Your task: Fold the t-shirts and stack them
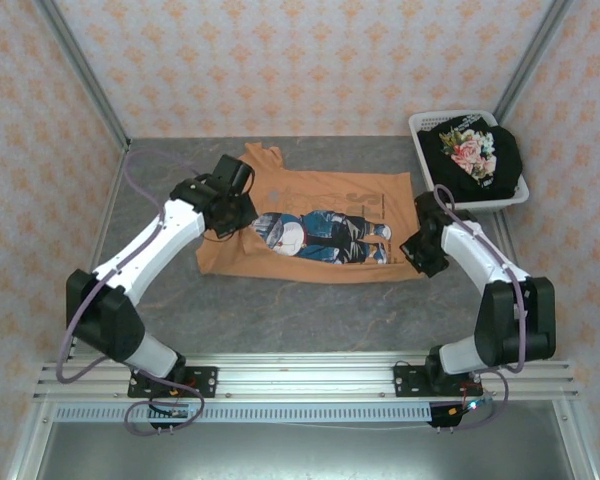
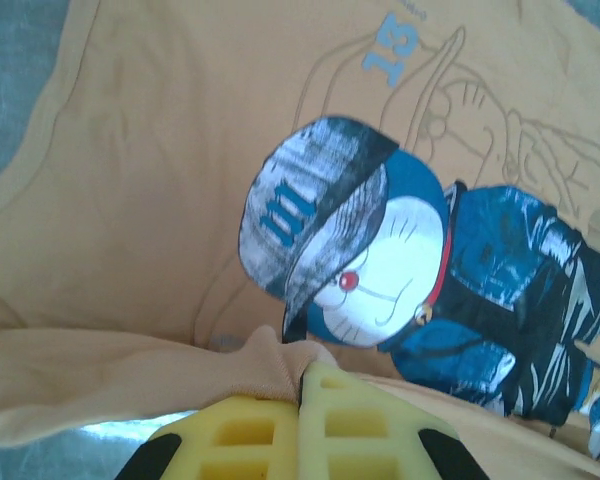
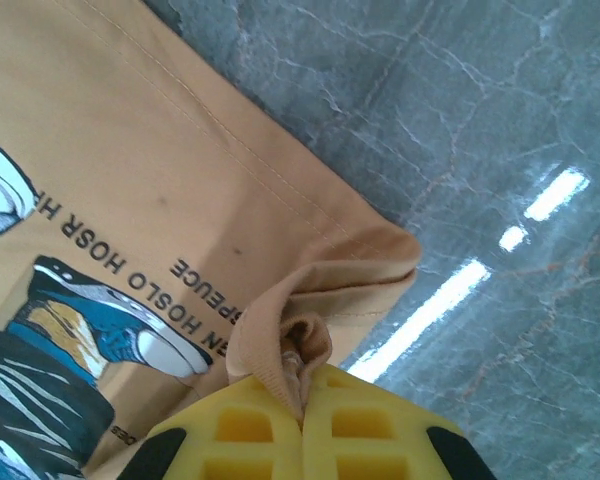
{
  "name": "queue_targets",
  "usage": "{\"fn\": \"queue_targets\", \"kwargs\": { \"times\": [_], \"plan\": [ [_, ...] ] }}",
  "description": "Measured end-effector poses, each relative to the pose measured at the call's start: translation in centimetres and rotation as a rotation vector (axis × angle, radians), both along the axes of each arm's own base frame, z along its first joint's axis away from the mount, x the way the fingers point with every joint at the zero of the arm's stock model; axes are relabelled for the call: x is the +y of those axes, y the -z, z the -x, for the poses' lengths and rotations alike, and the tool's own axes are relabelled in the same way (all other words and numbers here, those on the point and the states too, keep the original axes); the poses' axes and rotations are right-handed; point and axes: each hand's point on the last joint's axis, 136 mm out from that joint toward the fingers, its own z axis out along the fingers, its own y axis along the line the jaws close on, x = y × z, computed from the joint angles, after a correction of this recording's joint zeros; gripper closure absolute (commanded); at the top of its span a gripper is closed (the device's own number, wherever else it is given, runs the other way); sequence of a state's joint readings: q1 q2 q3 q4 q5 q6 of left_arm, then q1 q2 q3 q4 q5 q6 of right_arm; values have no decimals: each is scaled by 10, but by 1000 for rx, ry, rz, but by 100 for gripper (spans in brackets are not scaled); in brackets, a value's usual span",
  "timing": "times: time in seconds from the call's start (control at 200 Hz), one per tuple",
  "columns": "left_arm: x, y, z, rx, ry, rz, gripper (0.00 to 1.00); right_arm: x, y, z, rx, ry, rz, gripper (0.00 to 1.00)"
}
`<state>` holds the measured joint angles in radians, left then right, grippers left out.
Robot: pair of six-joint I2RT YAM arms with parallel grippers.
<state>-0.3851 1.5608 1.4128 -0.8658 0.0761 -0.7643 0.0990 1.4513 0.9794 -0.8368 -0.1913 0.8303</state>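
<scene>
Puckers of soft orange t-shirt (image 3: 180,150) (cartoon-printed) on glossy marbled table (image 3: 480,120)

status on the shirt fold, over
Left gripper shut on orange t-shirt edge. Right gripper shut on its corner. Black t-shirt in white basket. Nothing lying on the orange one.

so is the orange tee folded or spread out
Spread out, not folded: the orange tee lies print-up on the table, only its edges pinched in both shut jaws.
</scene>
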Motion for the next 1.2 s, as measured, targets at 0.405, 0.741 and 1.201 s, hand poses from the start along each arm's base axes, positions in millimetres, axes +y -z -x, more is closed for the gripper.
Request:
{"fn": "queue_targets", "kwargs": {
  "times": [0.405,0.741,1.201],
  "plan": [
    [10,1,-51,-13,46,-93,100,-2,-5,-33,-18,22,16,100],
    [14,23,-75,32,105,-187,100,-1,1,-52,-5,24,25,100],
    [20,50,-104,81,125,-235,100,-7,18,-63,32,32,56,96]
  ]
}}
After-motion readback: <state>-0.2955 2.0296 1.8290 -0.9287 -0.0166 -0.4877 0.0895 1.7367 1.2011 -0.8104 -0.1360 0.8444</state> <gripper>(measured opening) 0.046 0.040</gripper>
